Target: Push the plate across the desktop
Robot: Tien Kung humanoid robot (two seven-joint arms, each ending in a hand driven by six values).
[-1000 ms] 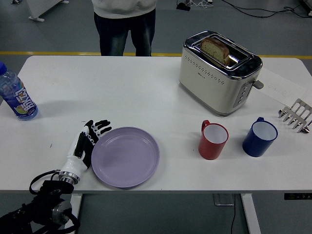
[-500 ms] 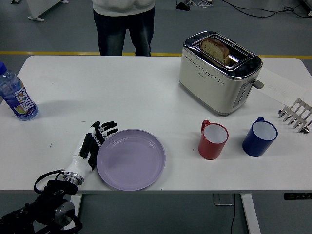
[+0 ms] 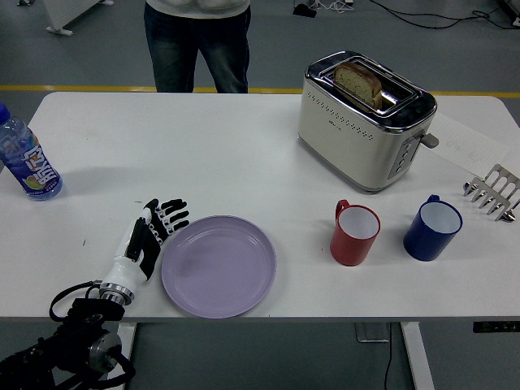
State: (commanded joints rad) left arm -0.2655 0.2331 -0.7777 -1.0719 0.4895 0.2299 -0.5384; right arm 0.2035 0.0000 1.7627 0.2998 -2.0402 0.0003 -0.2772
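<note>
While the left arm reaches in from the lower-left corner, everything else on the table just sits there.

Left hand: the left hand (image 3: 151, 234) is held edge-down just over the white table (image 3: 203, 146) with its fingers open and slightly curled and holding nothing, just beside the left rim of the plate; can't really tell whether the fingertips touch the rim or stop a hair short.

Plate: the lilac plate (image 3: 218, 266) sits empty near the table's front edge, left of centre.

Red mug: a red mug (image 3: 355, 234) stands to the right of the plate, well apart from it, white inside.

Blue mug: a blue mug (image 3: 432, 228) stands just right of the red one, not touching it.

Toaster: a cream and chrome toaster (image 3: 364, 119) sits further back, with a slice of bread (image 3: 359, 84) poking out of one slot.

Bottle: a water bottle (image 3: 24, 156) with a blue cap stands upright at the far left edge.

Rack: a small metal rack (image 3: 494, 192) sits at the right edge.

Person: a person (image 3: 197, 38) in dark trousers stands at the far side, no hands showing.
</note>
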